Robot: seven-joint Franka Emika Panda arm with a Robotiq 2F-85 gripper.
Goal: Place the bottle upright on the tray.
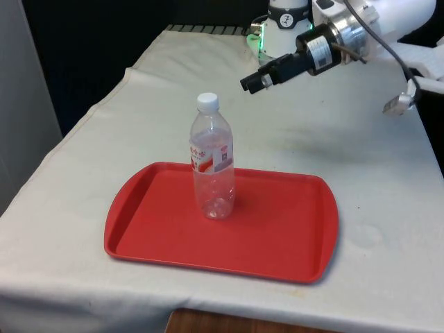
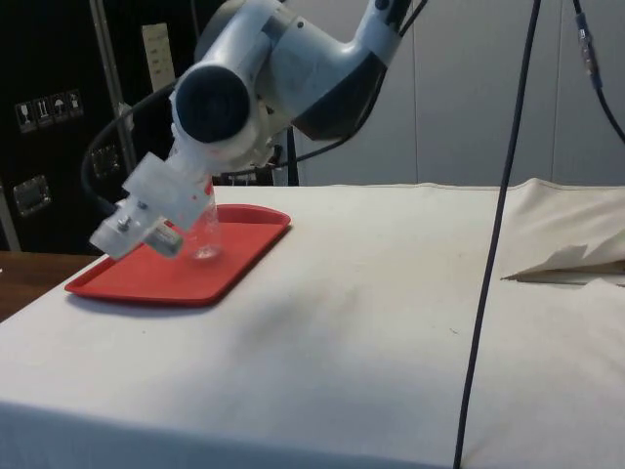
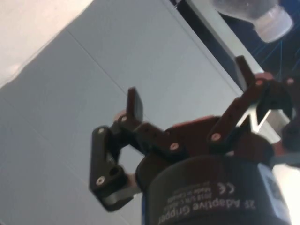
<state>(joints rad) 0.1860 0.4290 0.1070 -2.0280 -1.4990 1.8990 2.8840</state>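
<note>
A: Where's the clear plastic bottle w/ white cap and red-and-white label (image 1: pixel 212 158)?

B: It is seen standing upright on the flat red plastic tray (image 1: pixel 277 236), approx. mid-tray, a bit toward the front view's left. In the side view the bottle's clear base (image 2: pixel 204 237) is seen resting on the tray (image 2: pixel 137 278), partly hidden by the arm.

A: Gripper?

B: The black two-finger gripper (image 1: pixel 254 81) is held in the air, well apart from the bottle, beyond it and toward the front view's right. In the wrist view its fingers (image 3: pixel 136 104) are spread, nothing between them.

A: So which step?

B: Placement is judged done; the release looks complete, the retreat is in hand. For the next move only a clear pull-away is called for, w/o the arm being swung back across the cap. A tall light bottle would be tipped easily.

A: Surface, room?

B: The surface (image 1: pixel 361 159) is covered by a white cloth, creased, faintly stained. Black curtains are seen behind; dark cabinets in the side view.
</note>
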